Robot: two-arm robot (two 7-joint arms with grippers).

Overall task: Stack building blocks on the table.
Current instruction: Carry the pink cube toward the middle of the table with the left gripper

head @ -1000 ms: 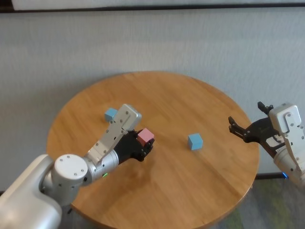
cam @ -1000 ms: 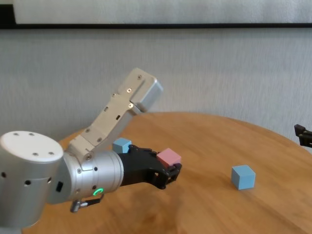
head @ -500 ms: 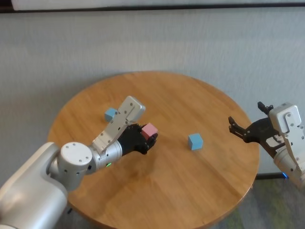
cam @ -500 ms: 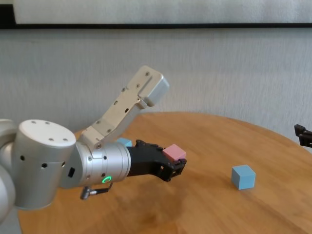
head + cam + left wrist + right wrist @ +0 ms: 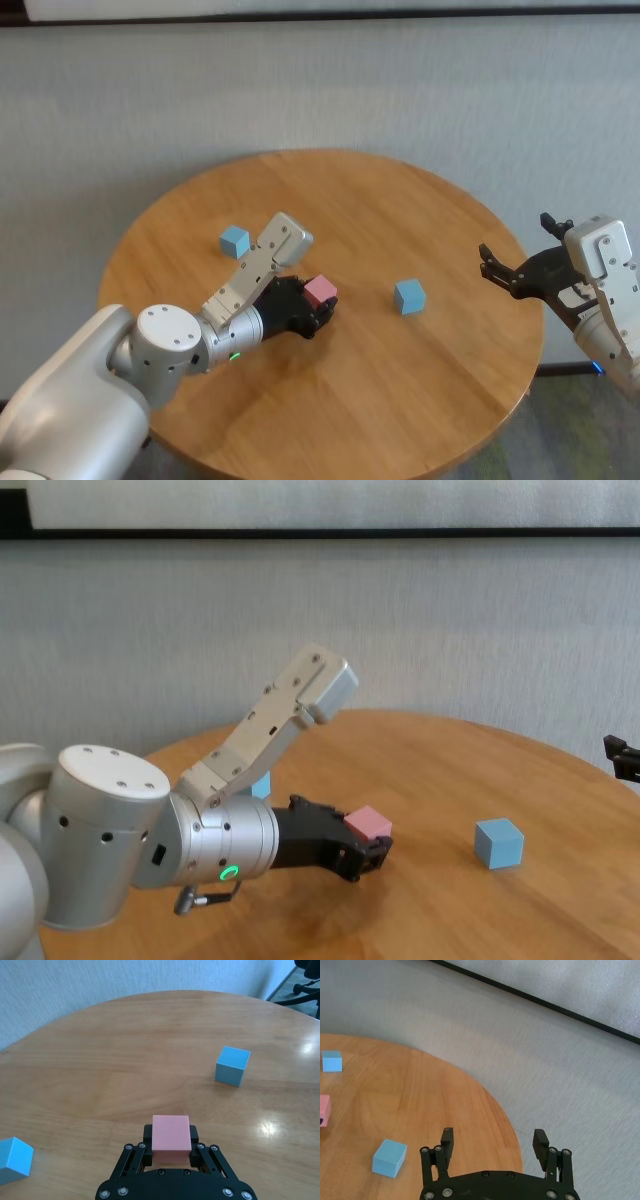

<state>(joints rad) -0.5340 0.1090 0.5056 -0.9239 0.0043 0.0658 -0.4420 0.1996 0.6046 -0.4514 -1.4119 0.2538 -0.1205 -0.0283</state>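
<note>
Left pincer [image 5: 318, 308], black-fingered, reaches over the middle of the round, glossy honey-brown wood-grain tabletop [image 5: 400, 400] and is clamped on the pale pink matte cube [image 5: 320, 291]. The cube sits between the fingertips with its top face above them; in the left wrist view the pink cube [image 5: 170, 1132] is square-on between the two black fingers [image 5: 134, 1157]. In the chest view the held cube [image 5: 368, 824] hangs just above the wood, not resting on it.

Nearer light blue matte cube [image 5: 408, 296] stands alone on the tabletop to the right of the held pink cube, apart from it and untouched. The left wrist view shows this blue cube [image 5: 232, 1065] ahead of the pincer and off to one side, with bare wood between.

Second light blue matte cube [image 5: 234, 240] stands on the far left part of the tabletop, beyond the left forearm, well apart from the other blue cube. In the chest view only a sliver of it is seen behind the arm.

Right pincer [image 5: 520, 262] hovers beyond the right rim of the tabletop, its fingers spread wide and holding nothing; the right wrist view shows the two fingers [image 5: 447, 1140] well apart over the table's edge, with grey wall behind.
</note>
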